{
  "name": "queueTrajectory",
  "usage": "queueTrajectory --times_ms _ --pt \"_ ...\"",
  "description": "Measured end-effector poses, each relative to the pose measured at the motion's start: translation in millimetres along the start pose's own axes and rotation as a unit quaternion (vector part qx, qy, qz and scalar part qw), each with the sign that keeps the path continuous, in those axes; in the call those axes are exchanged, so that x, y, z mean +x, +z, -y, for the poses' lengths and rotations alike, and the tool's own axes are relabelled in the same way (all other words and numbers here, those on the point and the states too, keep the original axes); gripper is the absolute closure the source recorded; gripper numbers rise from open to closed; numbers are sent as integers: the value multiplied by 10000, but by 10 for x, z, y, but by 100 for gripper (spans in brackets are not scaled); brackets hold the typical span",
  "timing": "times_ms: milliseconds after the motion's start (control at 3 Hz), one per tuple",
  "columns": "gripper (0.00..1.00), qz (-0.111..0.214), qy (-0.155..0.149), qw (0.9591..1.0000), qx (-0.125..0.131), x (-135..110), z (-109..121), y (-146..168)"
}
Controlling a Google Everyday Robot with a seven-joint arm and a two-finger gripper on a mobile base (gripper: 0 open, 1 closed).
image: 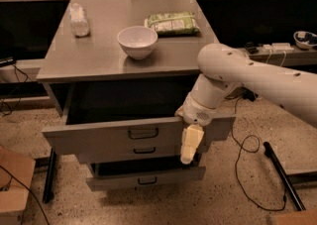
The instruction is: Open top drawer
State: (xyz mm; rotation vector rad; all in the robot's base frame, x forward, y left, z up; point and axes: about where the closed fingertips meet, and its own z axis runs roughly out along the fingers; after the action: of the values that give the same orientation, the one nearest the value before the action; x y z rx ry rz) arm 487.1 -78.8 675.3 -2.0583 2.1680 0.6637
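So the top drawer (99, 137) is already sticking well out from under the desk (99, 65). You can see the dark inside of it behind the front panel, so I'd call the opening part pretty much done, or at least at its tail end.

The hand (188, 152) hangs pointing down in front of the drawer's front panel, just to the right of the little black loop handle (143, 133), and it isn't on the handle. Its tip dips to about the level of the middle drawer (114, 153). I honestly can't tell if the hand is apart or together, and I can't tell if it's touching the panel or just floating in front of it. Either way it doesn't look clamped on anything.

The bottom drawer (143, 180) pokes out a bit too, but that's not the one we care about.

My guess at the next move: if this counts as open enough, the arm (247, 75) just needs to back off toward the robot without nudging the front panel inward. If it needs more travel, the hand can take hold of the front panel's top edge and pull straight out.

The white bowl (137, 41), green packet (173, 23) and plastic bottle (79, 20) sit up top, well out of the way.
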Motion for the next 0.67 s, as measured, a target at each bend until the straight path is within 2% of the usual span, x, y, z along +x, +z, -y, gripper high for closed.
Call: queueTrajectory --times_ms 667 --pt "56 -1 0 10000 0 -47 -22 -117"
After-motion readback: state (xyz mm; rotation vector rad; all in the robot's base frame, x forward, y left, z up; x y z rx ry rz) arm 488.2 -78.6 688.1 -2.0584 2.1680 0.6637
